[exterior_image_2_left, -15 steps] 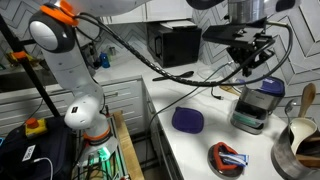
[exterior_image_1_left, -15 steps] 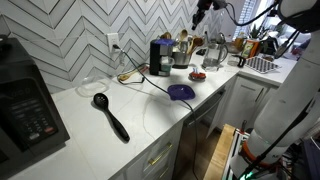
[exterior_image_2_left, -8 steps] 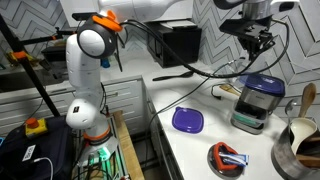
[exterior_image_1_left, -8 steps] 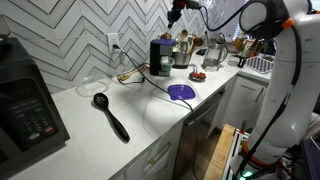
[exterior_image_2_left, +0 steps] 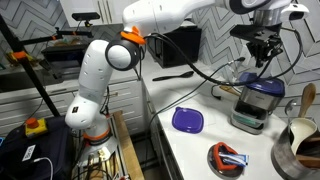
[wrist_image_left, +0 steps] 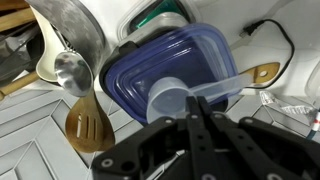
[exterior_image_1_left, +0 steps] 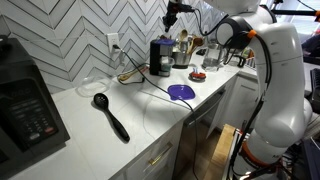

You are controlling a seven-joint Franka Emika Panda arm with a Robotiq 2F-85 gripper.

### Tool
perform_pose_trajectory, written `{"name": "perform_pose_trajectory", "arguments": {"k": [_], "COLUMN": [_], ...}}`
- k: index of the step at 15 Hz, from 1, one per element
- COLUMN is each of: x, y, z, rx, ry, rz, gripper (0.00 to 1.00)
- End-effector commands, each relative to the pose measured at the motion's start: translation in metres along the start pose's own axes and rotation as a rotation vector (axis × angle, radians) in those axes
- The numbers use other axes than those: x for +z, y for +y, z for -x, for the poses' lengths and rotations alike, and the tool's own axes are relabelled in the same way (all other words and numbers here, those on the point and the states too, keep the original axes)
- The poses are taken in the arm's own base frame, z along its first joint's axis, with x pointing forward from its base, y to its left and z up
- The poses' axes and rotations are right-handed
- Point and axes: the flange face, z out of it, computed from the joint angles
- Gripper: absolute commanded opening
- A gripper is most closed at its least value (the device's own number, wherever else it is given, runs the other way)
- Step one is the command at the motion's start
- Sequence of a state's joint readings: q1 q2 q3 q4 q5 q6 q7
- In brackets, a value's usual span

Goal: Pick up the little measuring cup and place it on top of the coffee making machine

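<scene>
- Wrist view looks straight down past the hand (wrist_image_left: 196, 120). Its two black fingers stand narrow, pinched on the little clear plastic measuring cup (wrist_image_left: 172, 97). The cup's long handle runs off to one side, so the grip seems to sit near the rim, where the cup is easiest to carry level.
- The cup hangs mouth up over a blue translucent plastic lid (wrist_image_left: 135, 80). The lid covers the flat top of the small black boxy coffee making machine (exterior_image_2_left: 256, 110). Whether cup and lid touch cannot be told from this view.
- In an exterior view the hand (exterior_image_2_left: 264, 62) points downward just above the machine and seems apart from it. This suggests the carry is about done and only the lowering and release remain.
- The machine stands at the back of the white tabletop (exterior_image_1_left: 75, 125), beside a metal jar of utensils (exterior_image_1_left: 183, 57). A steel ladle (wrist_image_left: 70, 70) and a wooden slotted spatula (wrist_image_left: 88, 118) lean out near the drop spot, so a straight vertical descent looks safest.
- A purple plastic lid (exterior_image_1_left: 181, 91) and a black plastic spoon (exterior_image_1_left: 110, 115) lie on the tabletop well apart from the machine, out of the way.
- The blue lid looks smooth, and the cup's handle could tip it, so a low release near the middle seems wise.
</scene>
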State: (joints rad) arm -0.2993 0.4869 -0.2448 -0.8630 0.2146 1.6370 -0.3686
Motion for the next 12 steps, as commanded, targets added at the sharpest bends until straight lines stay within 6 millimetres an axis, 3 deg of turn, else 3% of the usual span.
{"name": "perform_pose_trajectory", "arguments": {"k": [1,8,9,10,12], "x": [0.005,0.024,0.026,0.027,0.025], "y": [0.008,0.022,0.023,0.024,0.024], "z": [-0.005,-0.005,-0.006,-0.007,-0.009], "rx": [0.025,0.048,0.035,0.024,0.022], "ry": [-0.019,-0.052,-0.047,-0.039,-0.019], "rz": [-0.018,-0.031,-0.037,-0.044,-0.062], "gripper": [0.01,0.01,0.29,0.29,0.43]}}
